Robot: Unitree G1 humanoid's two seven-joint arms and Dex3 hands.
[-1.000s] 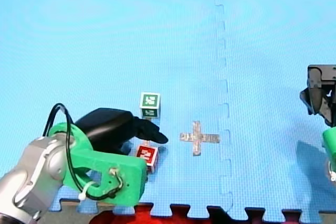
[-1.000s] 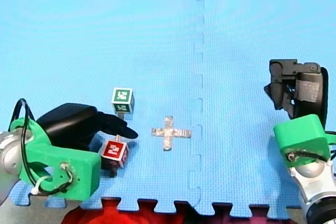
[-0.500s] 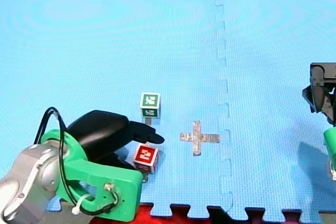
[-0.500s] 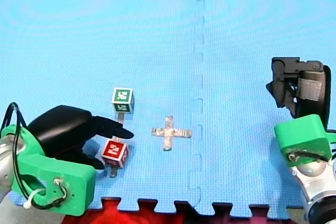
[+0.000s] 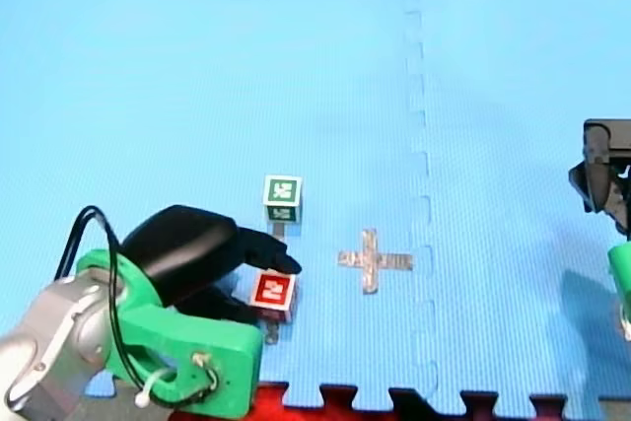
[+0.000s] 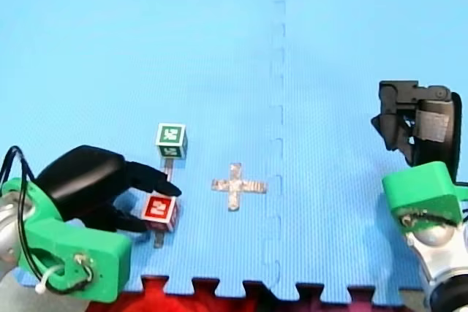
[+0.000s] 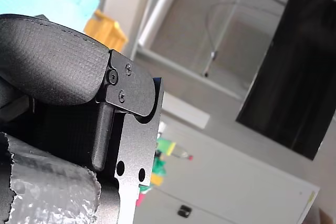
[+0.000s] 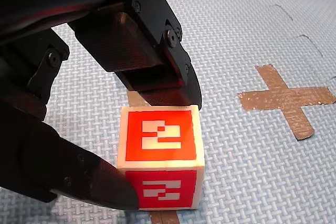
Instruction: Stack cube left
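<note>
Red cube [image 5: 273,292]: lower centre-left of the head view, sitting on the blue mat [image 5: 197,76]. It is just below the green cube [image 5: 283,196] and left of the tape cross [image 5: 372,259].
Left hand [image 5: 192,255]: lower left of the frame, its fingers [image 8: 147,61] closed around the red cube. One presses the far top edge, another the near lower corner.
Change: over the last second the arm has drawn back toward the lower-left corner. The fingertip that reached past the cube now sits on it, and the cube has barely shifted.
Meaning: the grasp looks set but the lift has not begun. Raising the red cube onto the green cube seems next.
Right hand [image 6: 406,123]: right edge of the frame, holding nothing, well apart from both cubes.
</note>
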